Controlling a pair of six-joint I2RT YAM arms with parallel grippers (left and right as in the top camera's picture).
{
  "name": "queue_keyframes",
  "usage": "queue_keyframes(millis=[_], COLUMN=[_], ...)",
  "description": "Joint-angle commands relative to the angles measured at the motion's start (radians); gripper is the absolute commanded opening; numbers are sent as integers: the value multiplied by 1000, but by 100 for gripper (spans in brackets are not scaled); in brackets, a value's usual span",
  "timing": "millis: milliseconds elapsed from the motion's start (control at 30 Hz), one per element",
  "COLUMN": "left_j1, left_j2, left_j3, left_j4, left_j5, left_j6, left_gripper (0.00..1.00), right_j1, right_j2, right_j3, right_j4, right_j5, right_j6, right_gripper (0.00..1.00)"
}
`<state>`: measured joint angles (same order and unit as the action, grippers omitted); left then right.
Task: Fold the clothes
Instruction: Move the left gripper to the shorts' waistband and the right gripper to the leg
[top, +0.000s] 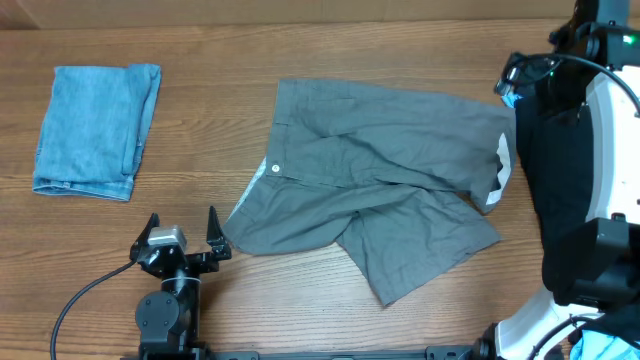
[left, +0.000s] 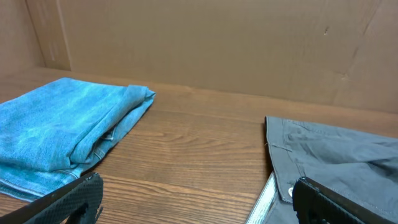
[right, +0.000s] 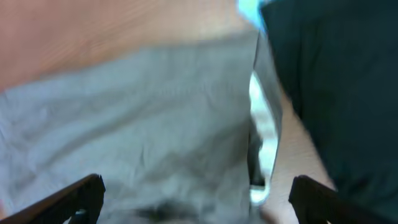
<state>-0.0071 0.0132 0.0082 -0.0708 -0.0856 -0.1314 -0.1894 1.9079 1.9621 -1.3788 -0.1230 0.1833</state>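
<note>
One grey shorts (top: 380, 190), one folded denim piece (top: 95, 130).

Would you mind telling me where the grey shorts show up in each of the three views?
Overhead: grey shorts spread out at the centre, slightly right.
Left wrist: lower right corner, only the waistband end in view.
Right wrist: blurred, filling the left and centre.
Shared landmark: the wooden table beneath them.
</note>
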Motion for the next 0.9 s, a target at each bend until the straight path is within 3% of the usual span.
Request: queue_keyframes(millis=[0,100,133,167,200,367,467,700,867], left_j1=[-6,-6,-6,-6,-6,-6,-6,-6,-6], left_j2=[-8,-8,-8,-8,-7,50,142,589,1007], left_j3=[-3,-3,-3,-3,-3,18,113,596,959], left_j4=[3,2,0,-4,-6,-26,-185,-539,-764], left_j5=[9,16,42,82,137,309,342,349,426], left_j6=[3,3,3,4,-3,-90,-77,106,109], left_gripper=[100,100,100,100,100,100,100,100,100], right_j1=[-2,-2,-2,-2,-2,7,26,145,301], right_j2=[0,0,0,0,0,0,0,-2,-2], right_j3=[7,7,7,6,-2,-61,-105,-243,-311], right_j4=[-78,-198,-250,-280,-306,-311,-293,-185,-152], right_j5=[-126,-212,-211,-211,-211,-212,-212,-190,-23], right_j6=[4,-7,-8,-8,-8,1,1,128,291], right_gripper=[100,96,79,48,5,4,4,4,4])
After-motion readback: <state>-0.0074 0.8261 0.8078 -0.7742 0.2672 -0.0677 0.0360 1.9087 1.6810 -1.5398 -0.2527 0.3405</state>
